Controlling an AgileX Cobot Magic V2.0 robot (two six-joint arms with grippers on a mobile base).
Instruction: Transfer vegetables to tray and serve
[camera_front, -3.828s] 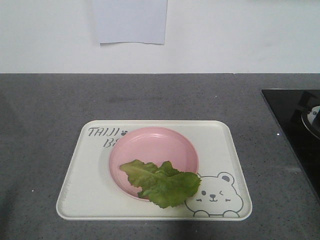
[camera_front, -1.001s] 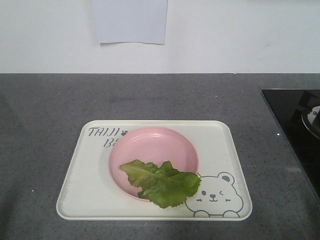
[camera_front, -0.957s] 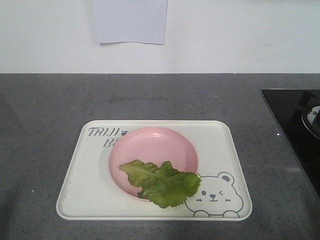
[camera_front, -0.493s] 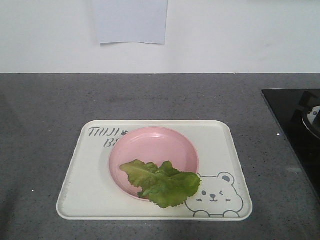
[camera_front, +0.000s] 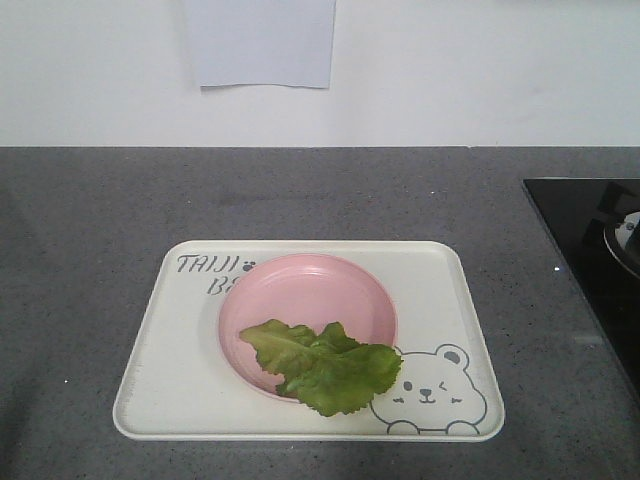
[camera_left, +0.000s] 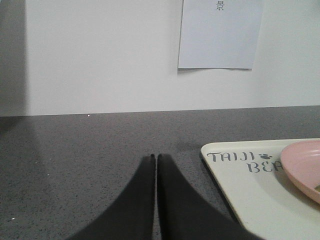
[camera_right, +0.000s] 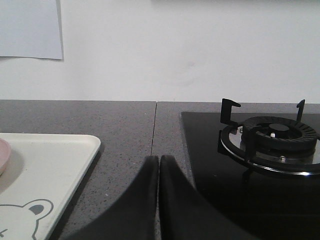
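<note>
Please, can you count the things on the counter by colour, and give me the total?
Green: 1, the lettuce leaves, taken as one bunch
Pink: 1, the round plate
Cream: 1, the tray
Black: 1, the stove top
Total: 4

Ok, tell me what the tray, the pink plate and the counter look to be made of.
Tray: likely plastic, matte cream, with moulded rounded corners and printed grey lettering.
Pink plate: probably plastic or melamine, with a smooth, uniform colour and soft sheen.
Counter: looks like stone or a composite, dark grey with fine pale speckles and a matte finish; which one is unclear.
</note>
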